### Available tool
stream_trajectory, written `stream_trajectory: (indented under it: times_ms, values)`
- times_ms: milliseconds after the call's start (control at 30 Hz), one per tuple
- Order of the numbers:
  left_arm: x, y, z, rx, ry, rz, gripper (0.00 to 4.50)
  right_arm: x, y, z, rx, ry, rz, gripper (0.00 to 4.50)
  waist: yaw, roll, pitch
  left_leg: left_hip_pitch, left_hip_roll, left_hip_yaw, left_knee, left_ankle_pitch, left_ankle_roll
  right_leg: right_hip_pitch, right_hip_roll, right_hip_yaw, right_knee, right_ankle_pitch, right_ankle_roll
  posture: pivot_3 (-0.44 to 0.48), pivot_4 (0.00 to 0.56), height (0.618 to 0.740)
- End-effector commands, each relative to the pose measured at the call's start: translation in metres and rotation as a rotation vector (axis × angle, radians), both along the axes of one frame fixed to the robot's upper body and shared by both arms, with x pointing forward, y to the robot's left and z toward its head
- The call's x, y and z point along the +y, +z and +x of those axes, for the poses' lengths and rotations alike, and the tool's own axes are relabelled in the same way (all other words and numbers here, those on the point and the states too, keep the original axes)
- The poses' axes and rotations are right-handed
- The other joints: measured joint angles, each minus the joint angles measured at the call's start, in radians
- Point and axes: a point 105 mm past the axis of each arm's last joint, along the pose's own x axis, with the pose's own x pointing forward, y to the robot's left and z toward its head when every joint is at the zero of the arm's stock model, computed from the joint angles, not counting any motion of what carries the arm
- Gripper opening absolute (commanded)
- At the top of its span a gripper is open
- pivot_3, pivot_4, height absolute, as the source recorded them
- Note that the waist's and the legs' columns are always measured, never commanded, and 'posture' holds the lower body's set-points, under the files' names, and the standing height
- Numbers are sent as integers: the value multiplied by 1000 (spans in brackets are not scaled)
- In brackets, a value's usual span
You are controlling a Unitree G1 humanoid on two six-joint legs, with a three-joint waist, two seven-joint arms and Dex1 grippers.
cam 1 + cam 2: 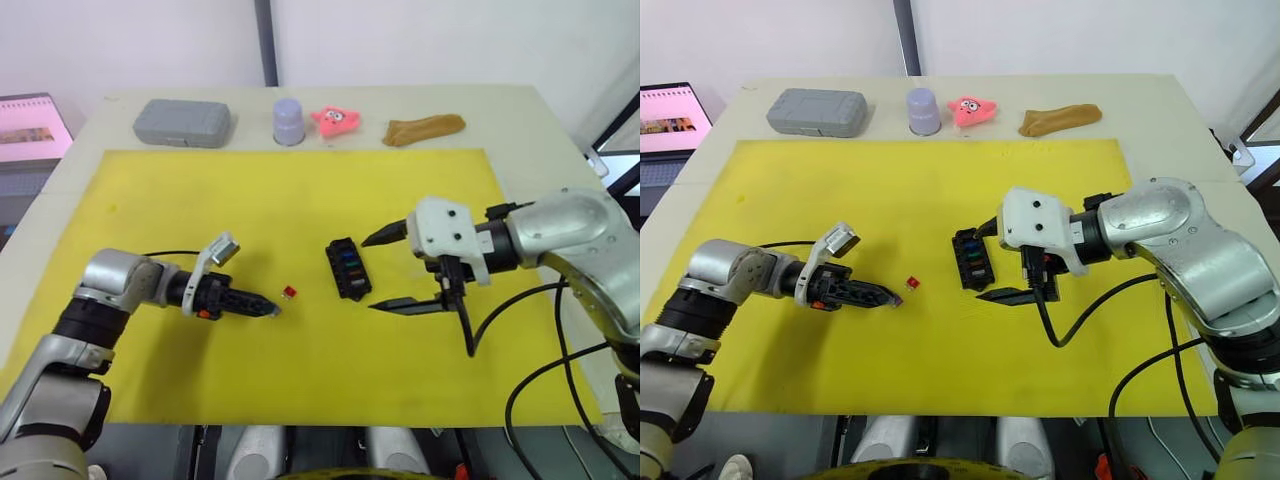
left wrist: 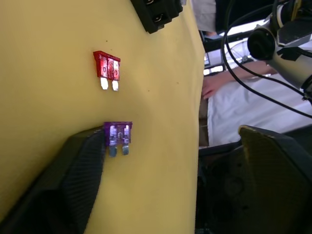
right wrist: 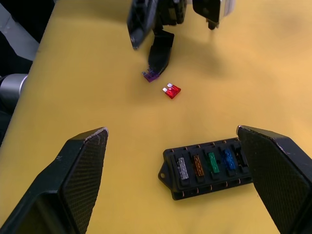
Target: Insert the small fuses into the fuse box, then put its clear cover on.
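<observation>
The purple fuse [image 2: 117, 138] is touched by one finger of the open left gripper [image 1: 262, 308]; the fuse box [image 1: 348, 268] lies beyond, flanked by the open right gripper [image 1: 390, 270].

left gripper [image 1: 268, 309] — low, fingers spread | right gripper [image 1: 388, 270] — fingers wide apart, pointing left

Two loose fuses [image 1: 289, 292] lie left of the fuse box [image 1: 348, 268].
</observation>
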Motion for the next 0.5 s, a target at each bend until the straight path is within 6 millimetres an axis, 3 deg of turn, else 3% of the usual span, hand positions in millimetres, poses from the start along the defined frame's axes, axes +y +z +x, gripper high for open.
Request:
stream_trajectory:
  times_ms: [33, 267, 367, 433, 500]
  values:
    - [-3, -14, -3, 16, -24, 39, 3131, 1, 8, -3, -37, 8, 4, 4500, -2, 0, 0, 0, 0, 0, 0, 0, 0, 0, 0, 0, 0, 0, 0, 0, 150, 740]
    - [7, -26, 0, 5, -6, 89, 3131, 1, 9, -1, -44, 1, 5, 4500, -5, 0, 0, 1, 0, 0, 0, 0, 0, 1, 0, 0, 0, 0, 0, 0, 150, 740]
    - [10, -30, 0, 4, 3, 103, 2178, 1, 10, 0, -48, -1, 7, 4500, -7, 0, 0, 1, 0, 0, 0, 0, 0, 1, 0, 0, 0, 0, 0, 0, 150, 740]
    - [12, -32, 0, 2, -1, 112, 1278, 1, 10, 1, -49, 0, 7, 4500, -8, 0, 0, 1, 0, 0, 0, 0, 0, 1, 1, 0, 0, 0, 0, 0, 150, 740]
    - [13, -33, -1, -1, -4, 122, 1278, 1, 11, 1, -51, 0, 6, 4500, -8, 0, 0, 1, 1, 0, 0, 0, 0, 1, 1, 0, 0, 0, 0, 0, 150, 740]
